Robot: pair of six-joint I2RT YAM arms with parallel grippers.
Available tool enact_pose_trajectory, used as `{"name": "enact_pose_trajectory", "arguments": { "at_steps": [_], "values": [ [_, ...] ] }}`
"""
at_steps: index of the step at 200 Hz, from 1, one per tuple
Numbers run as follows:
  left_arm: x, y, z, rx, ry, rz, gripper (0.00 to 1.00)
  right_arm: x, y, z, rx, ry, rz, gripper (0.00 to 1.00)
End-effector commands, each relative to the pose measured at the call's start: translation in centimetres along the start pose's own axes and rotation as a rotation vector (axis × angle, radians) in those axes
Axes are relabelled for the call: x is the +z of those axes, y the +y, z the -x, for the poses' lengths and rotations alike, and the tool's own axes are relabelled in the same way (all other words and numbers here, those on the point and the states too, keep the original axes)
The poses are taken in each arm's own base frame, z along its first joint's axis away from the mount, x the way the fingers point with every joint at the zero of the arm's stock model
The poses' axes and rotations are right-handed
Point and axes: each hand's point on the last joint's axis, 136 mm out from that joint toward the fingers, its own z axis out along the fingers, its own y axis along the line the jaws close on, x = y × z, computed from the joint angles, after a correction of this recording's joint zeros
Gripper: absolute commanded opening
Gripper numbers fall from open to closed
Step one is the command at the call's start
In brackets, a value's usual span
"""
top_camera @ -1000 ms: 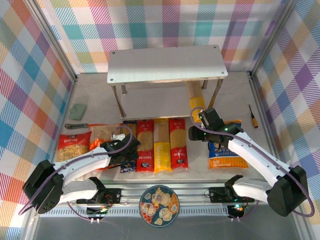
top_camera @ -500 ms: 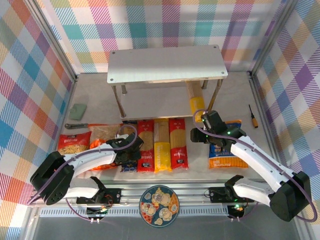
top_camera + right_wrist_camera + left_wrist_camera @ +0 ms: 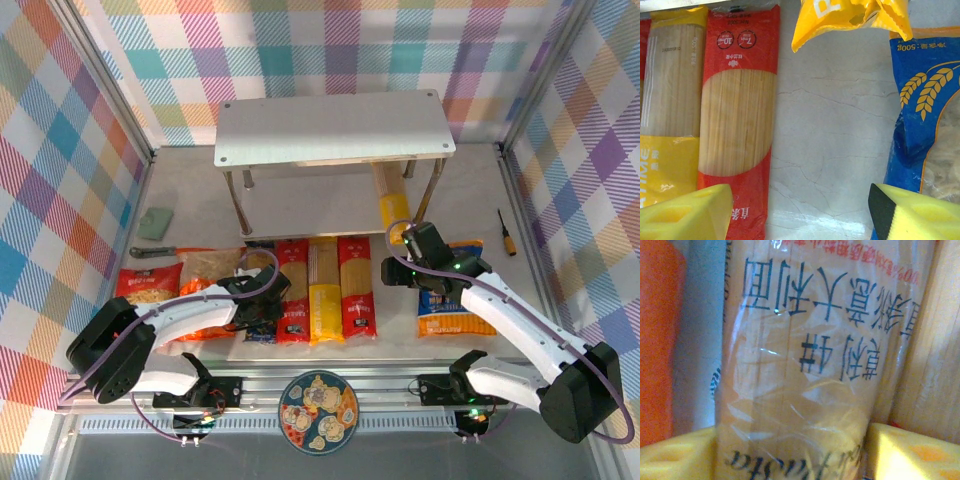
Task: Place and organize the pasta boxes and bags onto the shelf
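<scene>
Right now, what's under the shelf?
A yellow spaghetti pack lies slanted beneath the shelf near its right legs, its near end poking out. Its far end is hidden by the top board, as is anything further back.

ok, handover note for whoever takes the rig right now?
Left gripper: straddling the tan-brown pack, grip unclear.
Right gripper: open, empty, over the table between a red pack and the blue bag.
Shelf top bare, nothing placed.
Four packs in a row before it, a yellow pack partly under it, red bag and orange bag at left.
Left to do: all eight.
</scene>
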Motion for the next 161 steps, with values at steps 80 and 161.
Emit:
{"name": "enact_pose_trajectory", "arguments": {
  "at_steps": [80,161],
  "values": [
    [-0.1,-0.2,-2.2,0.077,0.104,-0.017,0.00,-0.7,-0.2,0.0,0.020,-0.020,-0.001,0.73],
    [-5.4,-0.1,1.3,0.105,-0.045,-0.064,0.00,-1.2,-0.1,0.2,0.027,-0.033,0.003,0.73]
  ]
}}
